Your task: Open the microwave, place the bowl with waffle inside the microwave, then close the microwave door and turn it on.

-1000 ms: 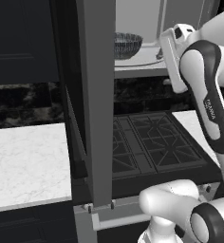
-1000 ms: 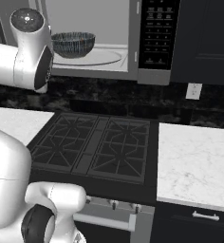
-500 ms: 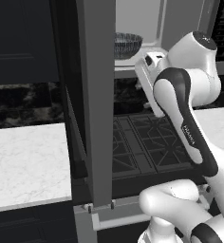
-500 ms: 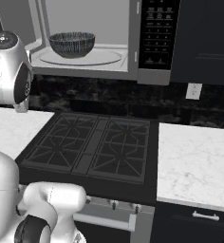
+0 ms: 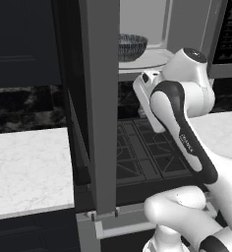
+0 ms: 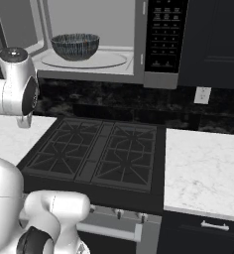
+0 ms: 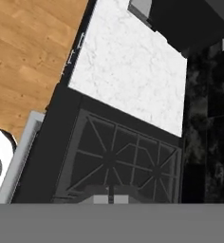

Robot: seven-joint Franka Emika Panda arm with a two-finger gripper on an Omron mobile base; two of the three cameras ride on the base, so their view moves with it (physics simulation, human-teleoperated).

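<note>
White marble table flanks a black gas stove under the microwave, whose microwave door stands swung wide open. Inside, the bowl sits on the round turntable; its contents cannot be made out. Over the stove, the pincer points down at the grates, clenched on nothing, well apart from the bowl.

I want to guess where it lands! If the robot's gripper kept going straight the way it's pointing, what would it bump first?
Probably the black gas stove. The shut gripper looks down at its burner grates, and nothing shows between them.
</note>
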